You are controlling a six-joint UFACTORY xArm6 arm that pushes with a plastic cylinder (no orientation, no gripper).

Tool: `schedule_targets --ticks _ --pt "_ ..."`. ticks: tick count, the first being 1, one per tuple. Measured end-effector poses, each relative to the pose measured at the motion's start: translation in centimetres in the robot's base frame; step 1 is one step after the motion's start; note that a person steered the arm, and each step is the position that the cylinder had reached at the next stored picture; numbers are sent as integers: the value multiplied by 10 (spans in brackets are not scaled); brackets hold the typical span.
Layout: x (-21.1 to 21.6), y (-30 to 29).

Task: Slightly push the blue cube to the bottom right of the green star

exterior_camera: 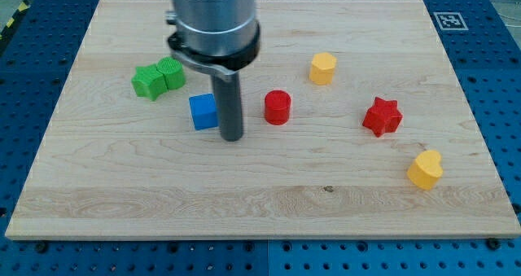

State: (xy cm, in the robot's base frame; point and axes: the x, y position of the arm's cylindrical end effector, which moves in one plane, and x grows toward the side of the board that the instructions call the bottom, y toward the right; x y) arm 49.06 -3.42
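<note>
The blue cube sits on the wooden board left of centre. The green star lies up and to the left of it, touching a second green block on its right. My tip rests on the board just to the right of the blue cube, close to or touching its right side. The rod rises from there to the arm's grey body at the view's top.
A red cylinder stands right of my tip. A yellow hexagonal block is further up right. A red star and a yellow heart lie at the right. The board's edge runs along the bottom.
</note>
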Motion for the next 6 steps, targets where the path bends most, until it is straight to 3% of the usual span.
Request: schedule_targets --ticks 4,6 --pt "-14 -70" --pt "-9 -6"
